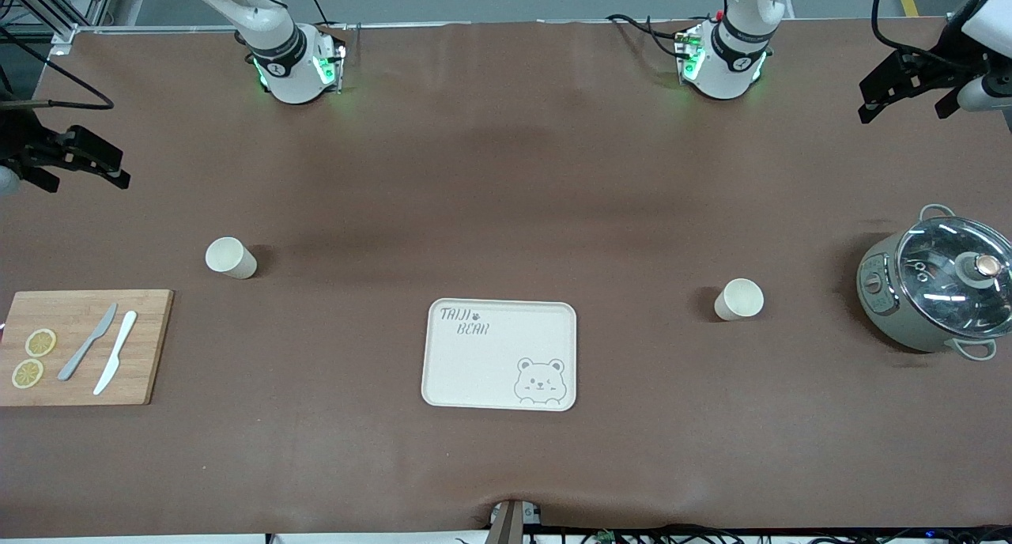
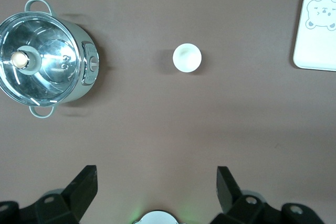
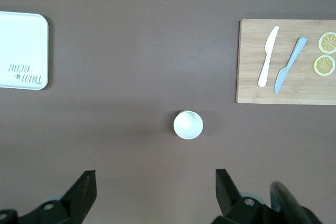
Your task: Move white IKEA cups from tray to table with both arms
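Overhead, brown table (image 1: 506, 172) bears tray (image 1: 474, 362), two cups (image 1: 231, 257) (image 1: 739, 299).

Robot lab: bench-mounted arms (image 1: 277, 54), trailing cables (image 1: 640, 26).

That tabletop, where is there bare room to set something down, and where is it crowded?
The tray is bare inside, with one cup and the other cup toward either end. Bare brown table runs from the arm bases down to the tray. It is crowded at the ends: the cutting board with two knives and lemon slices, and the lidded pot.
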